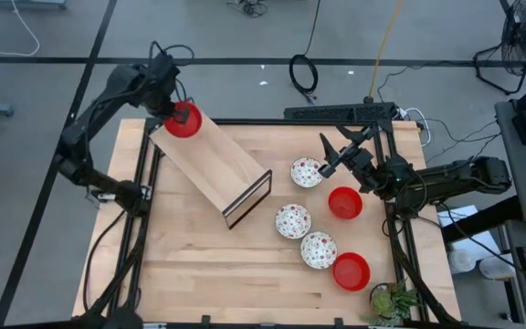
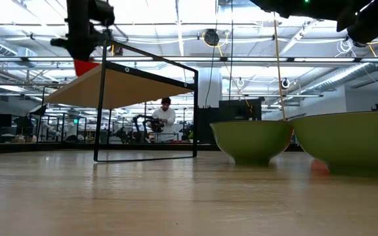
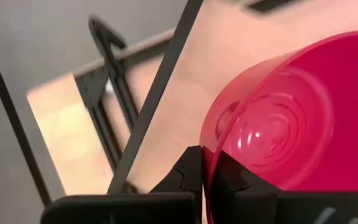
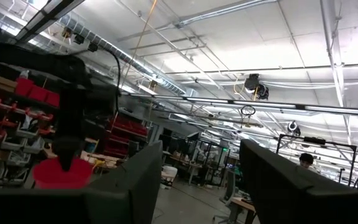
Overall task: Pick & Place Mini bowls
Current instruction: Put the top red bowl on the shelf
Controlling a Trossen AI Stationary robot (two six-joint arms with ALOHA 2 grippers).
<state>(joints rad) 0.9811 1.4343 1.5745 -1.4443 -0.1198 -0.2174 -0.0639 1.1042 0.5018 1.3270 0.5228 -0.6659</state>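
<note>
At upper left of the high view, a red bowl [image 1: 184,120] is pinched by its thin rim in the closed left gripper [image 1: 173,112], over one end of a level wooden shelf [image 1: 210,161]. It is judged light, rigid and glossy, so slippery. Five bowls, all empty, are seen at right, beside the open, raised right gripper [image 1: 334,153].

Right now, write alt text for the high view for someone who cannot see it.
The left gripper holds a plain glossy red mini bowl over one end of a level wooden shelf. The right gripper, fingers open, hovers beside a white floral mini bowl; four more bowls lie on the wooden table.
</note>
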